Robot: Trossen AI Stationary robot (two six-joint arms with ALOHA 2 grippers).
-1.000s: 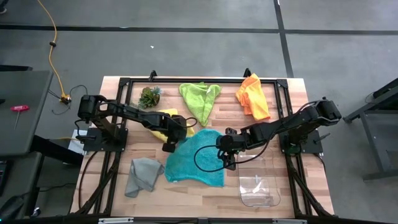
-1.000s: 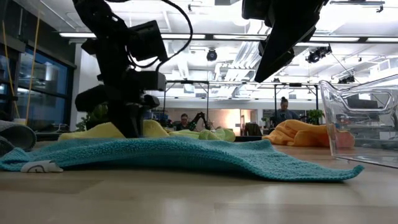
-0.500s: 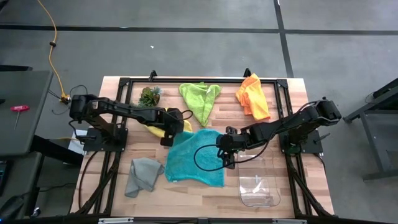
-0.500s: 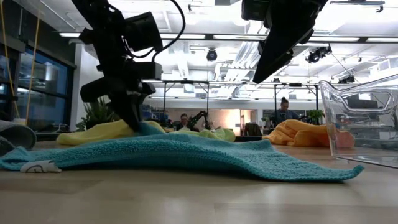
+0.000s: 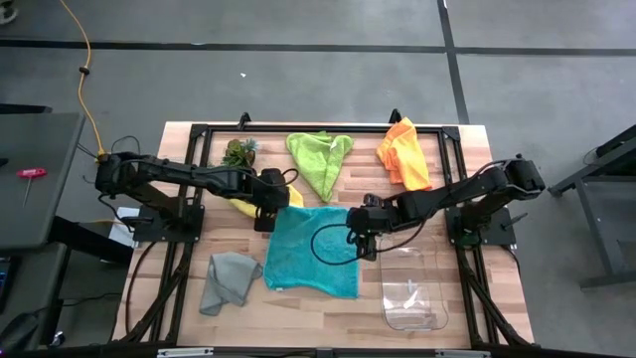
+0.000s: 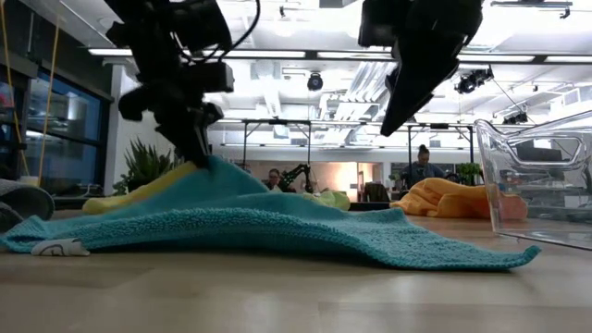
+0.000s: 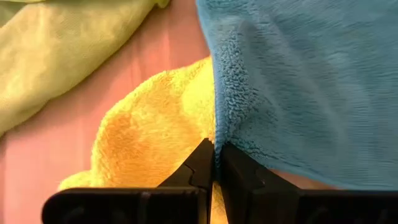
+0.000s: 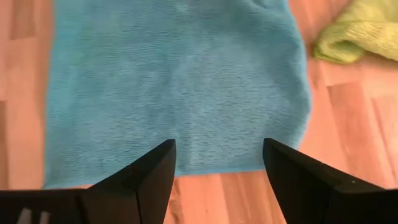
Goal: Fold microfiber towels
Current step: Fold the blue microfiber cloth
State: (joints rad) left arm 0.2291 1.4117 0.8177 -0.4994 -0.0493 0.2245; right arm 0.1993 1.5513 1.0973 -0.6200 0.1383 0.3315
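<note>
Your left gripper (image 5: pixel 270 207) reaches in low from the left, its jaws pinched on the far-left corner of the teal towel (image 5: pixel 310 251) and holding that corner raised off the counter (image 5: pixel 328 306), just over the yellow towel (image 7: pixel 149 130). The teal towel lies spread at the counter's middle. Your right gripper (image 5: pixel 362 239) stretches in from the right and hovers above the towel's right edge, jaws wide apart and holding nothing.
</note>
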